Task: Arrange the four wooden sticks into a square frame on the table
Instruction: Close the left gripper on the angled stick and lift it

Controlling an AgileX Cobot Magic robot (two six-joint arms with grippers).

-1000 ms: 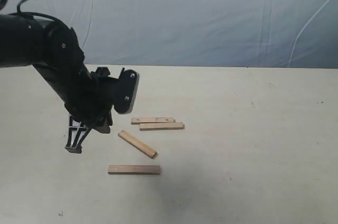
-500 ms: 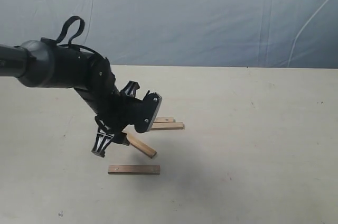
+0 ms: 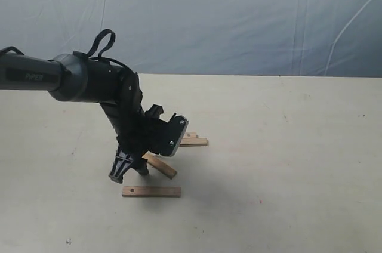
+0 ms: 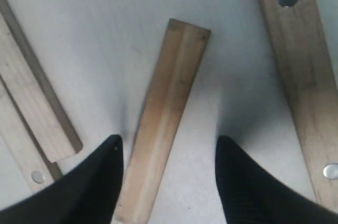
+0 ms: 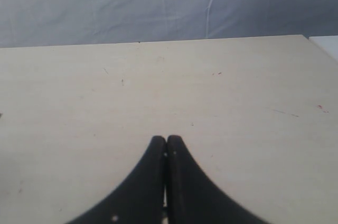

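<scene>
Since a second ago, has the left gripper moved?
Yes. The left gripper shifted right in the exterior view, from left of the front stick to over the angled stick.

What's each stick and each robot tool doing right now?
Left tool: open, a finger on each side of the slanted stick, not squeezing.
Right tool: shut, holding nothing.
Slanted stick: flat on the table, loose.
Near stick: flat, alone.
Two far sticks: flat, side by side, partly behind the arm.

Wooden sticks (image 4: 169, 113) counted: four – front stick (image 3: 151, 191), diagonal stick (image 3: 162, 166), rear stick pair (image 3: 196, 142). Table (image 3: 286, 163) counted: one. Grippers counted: two – left gripper (image 4: 168, 142), right gripper (image 5: 167, 140).
</scene>
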